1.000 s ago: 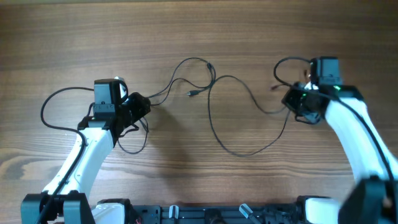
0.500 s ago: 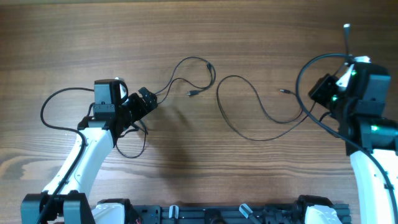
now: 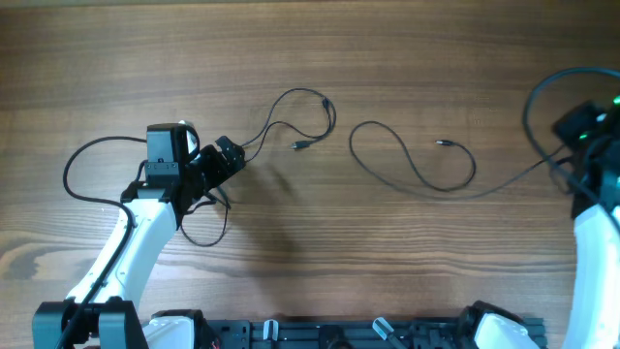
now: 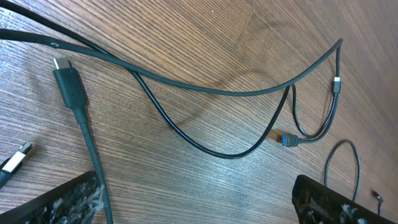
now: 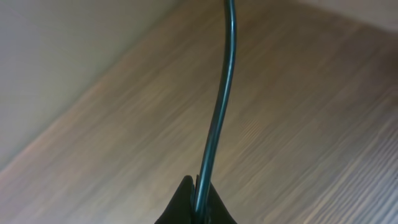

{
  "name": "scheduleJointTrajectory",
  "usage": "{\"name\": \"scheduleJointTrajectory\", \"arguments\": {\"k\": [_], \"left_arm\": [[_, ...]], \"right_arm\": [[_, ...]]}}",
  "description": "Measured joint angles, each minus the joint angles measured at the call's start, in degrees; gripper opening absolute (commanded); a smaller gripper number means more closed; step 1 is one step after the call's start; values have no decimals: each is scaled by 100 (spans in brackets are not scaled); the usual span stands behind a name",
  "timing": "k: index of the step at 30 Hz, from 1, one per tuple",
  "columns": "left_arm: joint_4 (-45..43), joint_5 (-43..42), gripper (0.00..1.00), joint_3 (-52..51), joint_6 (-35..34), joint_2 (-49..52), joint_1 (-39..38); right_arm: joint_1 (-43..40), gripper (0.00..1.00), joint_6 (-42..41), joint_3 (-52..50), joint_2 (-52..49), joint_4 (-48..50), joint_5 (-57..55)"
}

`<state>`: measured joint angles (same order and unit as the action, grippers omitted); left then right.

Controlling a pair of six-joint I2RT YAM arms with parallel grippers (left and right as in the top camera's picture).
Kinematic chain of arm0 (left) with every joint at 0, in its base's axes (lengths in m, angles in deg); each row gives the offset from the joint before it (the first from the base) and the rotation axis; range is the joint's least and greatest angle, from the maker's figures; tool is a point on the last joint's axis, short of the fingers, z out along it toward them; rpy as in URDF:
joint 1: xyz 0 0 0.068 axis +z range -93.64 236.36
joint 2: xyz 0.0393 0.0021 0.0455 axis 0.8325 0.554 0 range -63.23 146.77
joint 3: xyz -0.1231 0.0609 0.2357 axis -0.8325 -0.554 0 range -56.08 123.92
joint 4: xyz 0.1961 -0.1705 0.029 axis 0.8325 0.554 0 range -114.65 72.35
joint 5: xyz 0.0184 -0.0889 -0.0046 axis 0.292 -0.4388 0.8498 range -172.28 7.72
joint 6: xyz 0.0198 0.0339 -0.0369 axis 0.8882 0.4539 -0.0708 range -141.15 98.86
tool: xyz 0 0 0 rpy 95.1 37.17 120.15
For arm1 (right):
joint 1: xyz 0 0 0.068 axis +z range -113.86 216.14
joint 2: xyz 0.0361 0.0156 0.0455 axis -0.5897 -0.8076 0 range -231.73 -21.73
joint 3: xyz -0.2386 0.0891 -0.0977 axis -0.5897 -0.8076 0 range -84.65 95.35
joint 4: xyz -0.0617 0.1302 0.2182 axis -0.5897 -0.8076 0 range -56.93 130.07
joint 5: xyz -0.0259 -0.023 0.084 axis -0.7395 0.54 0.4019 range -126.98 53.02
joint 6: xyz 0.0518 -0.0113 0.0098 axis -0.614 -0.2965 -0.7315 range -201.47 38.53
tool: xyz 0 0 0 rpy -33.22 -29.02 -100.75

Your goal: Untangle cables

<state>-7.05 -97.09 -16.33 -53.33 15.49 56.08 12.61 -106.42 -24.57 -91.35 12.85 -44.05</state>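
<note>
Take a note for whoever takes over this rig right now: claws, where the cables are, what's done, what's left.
The left claw is open, low over the left bundle, gripping nothing.
The right claw is shut on the right cable, held up at the far right.
The right cable trails over the table in a loose curl, its free plug lying mid-table.
Done: the right cable lies apart from the left bundle.
Left: the bundle's strands cross one another; lay the right cable down, then separate the strands.
</note>
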Motion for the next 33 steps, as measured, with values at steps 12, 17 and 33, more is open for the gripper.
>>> {"name": "scheduleJointTrajectory", "arguments": {"k": [12,17,33], "left_arm": [[2,0,100,0,0,0,0],[2,2,100,0,0,0,0],[2,0,100,0,0,0,0]], "right_arm": [[-605,6,1040,1475,-645,326,522],[-280,8,1204,1499,-977,-142,660],[1211,5,1021,1499,-3685,-186,1742]]}}
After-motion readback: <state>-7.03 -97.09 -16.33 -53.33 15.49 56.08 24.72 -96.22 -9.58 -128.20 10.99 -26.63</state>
